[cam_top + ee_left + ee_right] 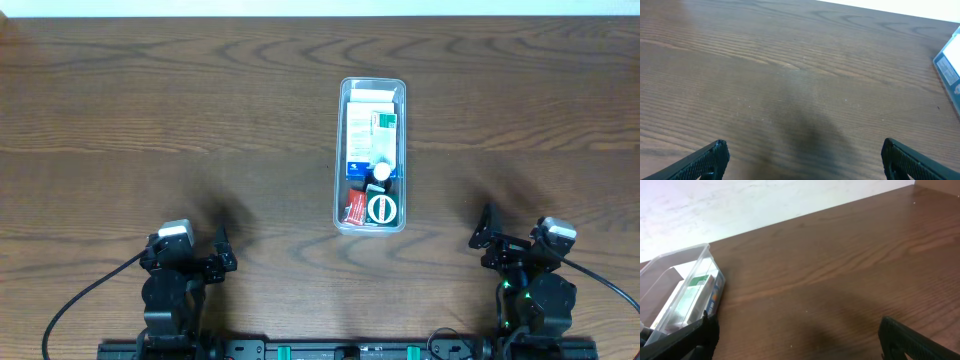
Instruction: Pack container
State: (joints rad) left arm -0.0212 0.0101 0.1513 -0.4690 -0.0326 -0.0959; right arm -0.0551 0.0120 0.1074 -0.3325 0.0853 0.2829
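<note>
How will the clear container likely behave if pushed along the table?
The container would probably slide rather than tip: it lies low and long on the smooth table. Pushed at one end, it may pivot. Packed with boxes, it probably has some heft.

table (pixel 120 100): dark wood grain | wall (pixel 740 200): white, behind far edge

Clear container (pixel 371 90) — dark woodgrain table (pixel 150 110).
</note>
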